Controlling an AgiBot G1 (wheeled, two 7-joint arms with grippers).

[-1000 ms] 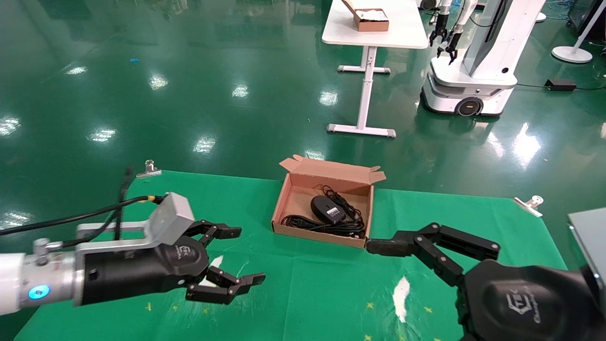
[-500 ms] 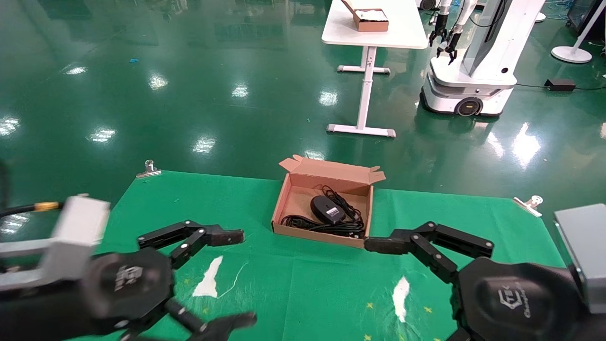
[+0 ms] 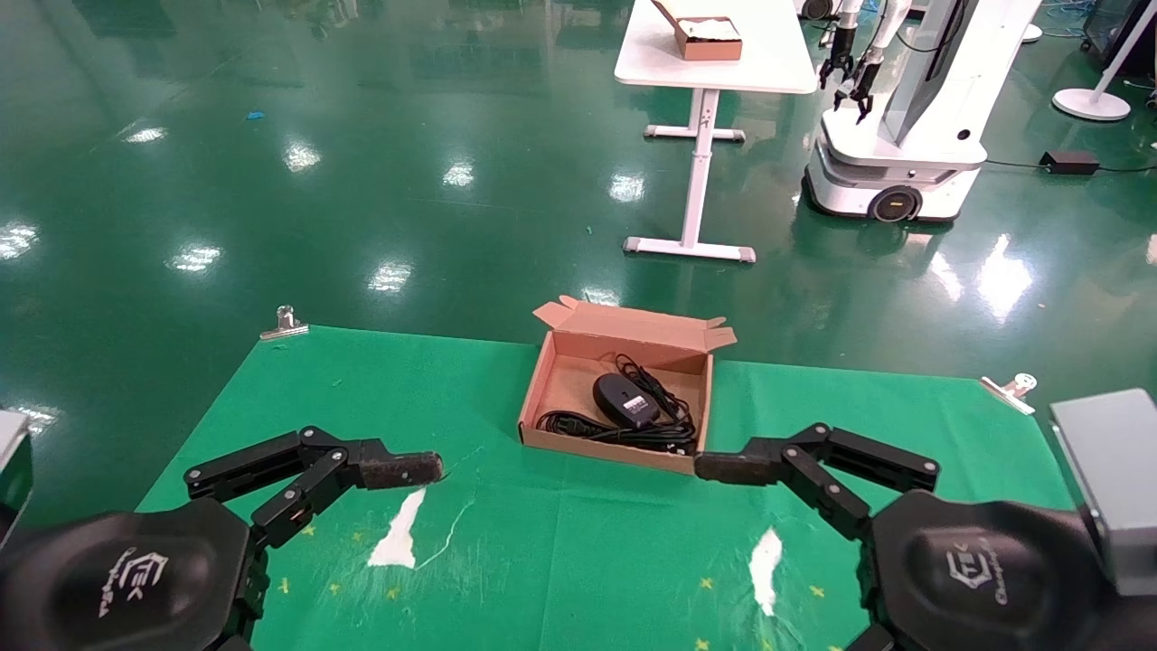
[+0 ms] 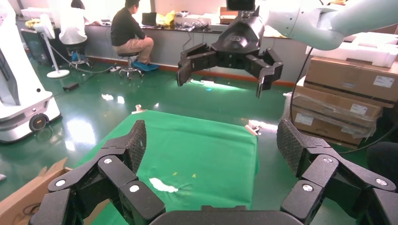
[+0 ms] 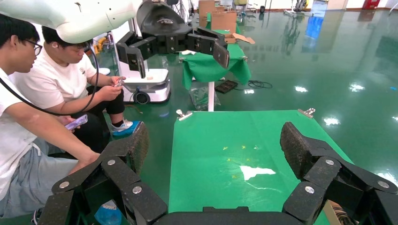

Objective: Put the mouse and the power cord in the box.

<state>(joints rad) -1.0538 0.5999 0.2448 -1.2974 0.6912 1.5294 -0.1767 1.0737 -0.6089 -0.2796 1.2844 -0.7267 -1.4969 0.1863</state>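
The brown cardboard box (image 3: pixel 542 384) stands open at the middle of the green cloth. Inside it lies the black mouse (image 3: pixel 622 398), white label upward, with its thin cable looped beside it. The thick black power cord (image 3: pixel 587 423) lies along the box's near wall, also inside. My left gripper (image 4: pixel 212 140) hangs open and empty over the cloth, left of the box and nearer to me; one finger (image 3: pixel 398 468) shows in the head view. My right gripper (image 5: pixel 216 140) is open and empty too, its finger (image 3: pixel 732 467) just off the box's near right corner.
Metal clips (image 3: pixel 285 323) (image 3: pixel 1012 387) pin the cloth's far corners. Two white torn patches (image 3: pixel 398 533) (image 3: pixel 766 556) mark the cloth in front. Beyond, a white table (image 3: pixel 714 68) carries a smaller brown box (image 3: pixel 705 38), and another robot (image 3: pixel 904 117) stands beside it.
My left arm has drawn back toward the lower left and turned, its gripper staying open. The right gripper has barely shifted. The box's contents have not moved.
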